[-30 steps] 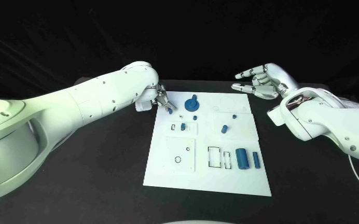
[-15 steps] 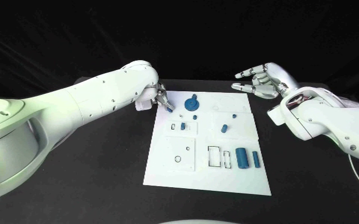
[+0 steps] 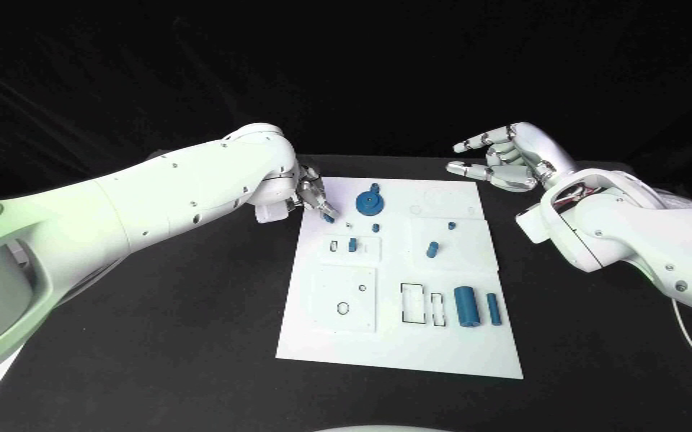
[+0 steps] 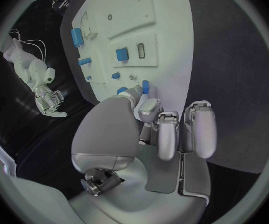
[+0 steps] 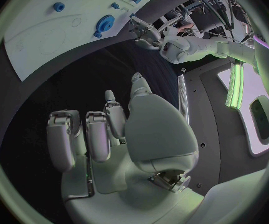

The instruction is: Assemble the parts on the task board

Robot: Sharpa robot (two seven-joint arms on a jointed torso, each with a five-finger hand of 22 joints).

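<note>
White board: flat white rectangular task board lies mid-table on the black table; same place as a second ago; slots and outlines on it partly unfilled, so I judge assembly early
Left arm: white left arm sits a touch nearer the camera and bulkier than a second ago; small shift only
Left hand: silver left hand stays at the board's far left corner; thumb and a finger pinch a small blue peg, other fingers curled in narrow; tip has barely moved along the board edge in the last second; reads as just gripped and starting to lift, not yet inserted
Right hand: silver right hand hovers off the board's far right corner, fingers apart and loosely curved, holding nothing; no change since a second ago; idle for now
Parts: blue round gear flat near the far edge, just beside the left fingertips; two blue cylinders side by side near the right edge; small blue block mid-board; tiny blue pegs standing between; none moved
Hidden: left arm covers most of its hand in the head view; which hole the peg is aimed at cannot be told; peg length hidden by the fingers; peg touching board or just above, cannot tell
Hard to read: small slot fillings near the board's left column too small to make out
</note>
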